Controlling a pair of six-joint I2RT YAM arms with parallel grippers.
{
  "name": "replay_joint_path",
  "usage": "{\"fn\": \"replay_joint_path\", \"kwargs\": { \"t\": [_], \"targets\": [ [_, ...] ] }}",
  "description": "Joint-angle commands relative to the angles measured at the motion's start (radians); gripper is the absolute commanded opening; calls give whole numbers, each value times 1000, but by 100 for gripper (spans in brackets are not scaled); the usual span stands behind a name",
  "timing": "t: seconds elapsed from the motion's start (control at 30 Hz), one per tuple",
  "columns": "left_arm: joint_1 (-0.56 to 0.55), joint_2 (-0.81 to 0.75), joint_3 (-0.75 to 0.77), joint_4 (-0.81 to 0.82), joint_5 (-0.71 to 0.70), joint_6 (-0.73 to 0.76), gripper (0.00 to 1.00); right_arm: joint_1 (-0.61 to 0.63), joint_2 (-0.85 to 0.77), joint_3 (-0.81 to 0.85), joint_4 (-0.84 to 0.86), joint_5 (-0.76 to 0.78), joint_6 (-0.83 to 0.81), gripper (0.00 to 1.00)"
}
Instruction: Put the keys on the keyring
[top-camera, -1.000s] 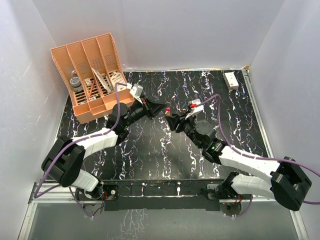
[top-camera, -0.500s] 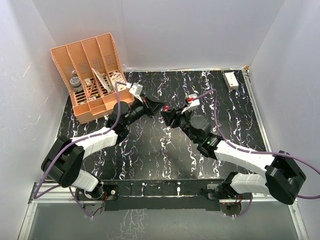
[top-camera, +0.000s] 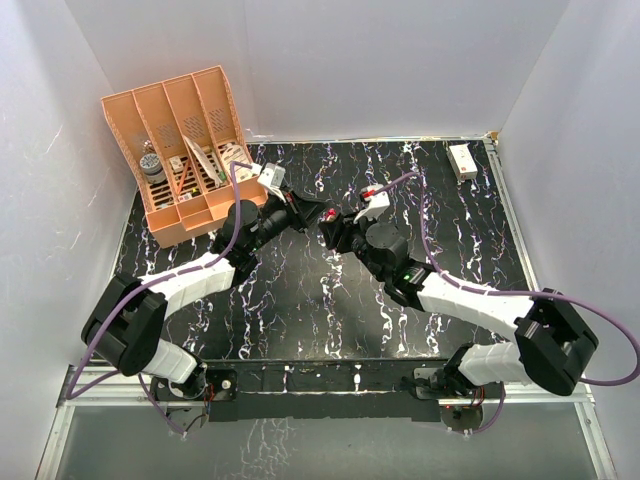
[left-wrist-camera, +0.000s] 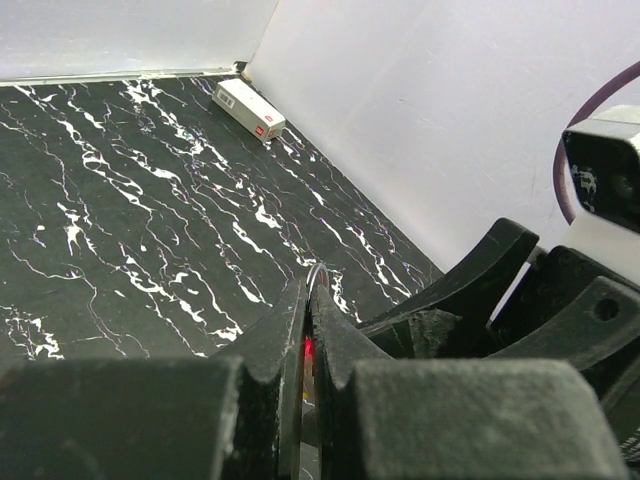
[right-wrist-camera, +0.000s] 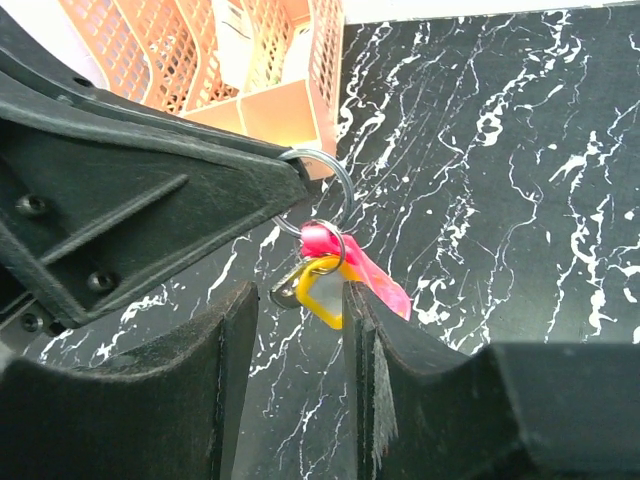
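My left gripper (top-camera: 308, 212) is shut on the keyring's metal ring (right-wrist-camera: 318, 185) and holds it above the table; the ring's top pokes out between its fingertips in the left wrist view (left-wrist-camera: 318, 272). In the right wrist view the pinkish-red strap (right-wrist-camera: 372, 278) hangs from the ring, and a small yellow-headed key (right-wrist-camera: 318, 292) hangs at the same ring. My right gripper (right-wrist-camera: 300, 300) is open, its fingers either side of the key, which touches the right finger (right-wrist-camera: 365, 330). In the top view the right gripper (top-camera: 330, 232) meets the left tip to tip.
An orange desk organiser (top-camera: 185, 150) with small items stands at the back left, close behind the left gripper, and shows in the right wrist view (right-wrist-camera: 290, 60). A small white box (top-camera: 462, 160) lies at the back right by the wall. White walls enclose the black marbled table (top-camera: 300, 300).
My right gripper has moved left, closing in on the left gripper's tip until its fingers flank the key. The left gripper has stayed nearly still, holding the ring.
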Motion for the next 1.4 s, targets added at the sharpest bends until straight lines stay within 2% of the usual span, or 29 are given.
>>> {"fn": "replay_joint_path", "kwargs": {
  "t": [0.0,0.2,0.53,0.83,1.17,1.37],
  "targets": [
    [-1,-52,43,6,-6,9,0,2,9,54,24,49,0,36],
    [-1,-54,48,-24,-3,14,0,1,8,42,34,102,-4,29],
    [-1,-40,86,-130,-4,28,0,2,-10,25,36,145,-41,23],
    [-1,-10,165,-276,13,47,0,2,1,23,30,149,-96,7],
    [-1,40,294,-516,59,116,0,2,0,49,-49,183,-225,2],
    [-1,40,307,-529,77,113,0,0,5,51,-74,221,-273,1]
  ]
}}
